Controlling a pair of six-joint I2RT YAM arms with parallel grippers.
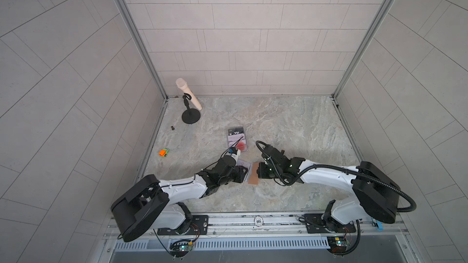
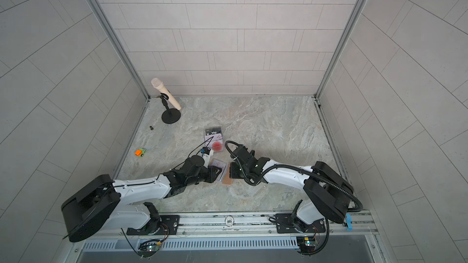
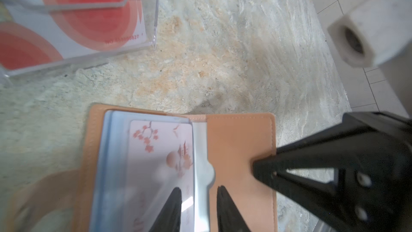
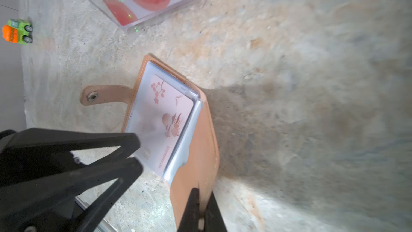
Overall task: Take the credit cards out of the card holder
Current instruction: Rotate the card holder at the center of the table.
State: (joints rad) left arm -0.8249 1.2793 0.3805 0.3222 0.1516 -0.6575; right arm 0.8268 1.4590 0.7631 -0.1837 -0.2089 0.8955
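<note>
Pins the tan cover of the open card holder (image 4: pixel 207 148), lying on the table (image 1: pixel 291 127), in the tight-shut right gripper (image 4: pixel 203 197); brackets the sleeved card (image 3: pixel 160 150) with the left gripper (image 3: pixel 198 189) narrowly parted, hold unclear. Calls next for drawing that card out. Shows the snap strap (image 4: pixel 107 95) crisply only from the right wrist, the VIP print in the farther clear box (image 1: pixel 228 137) only from above.

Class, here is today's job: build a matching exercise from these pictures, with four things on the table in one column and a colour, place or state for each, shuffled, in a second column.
Things:
1. card holder
2. toy truck
3. microphone
4. clear box

Descriptions:
A. sits on a black stand
B. orange and green
C. tan, lying open
D. holds red-circle cards

Pairs: 1-C; 2-B; 3-A; 4-D
</note>
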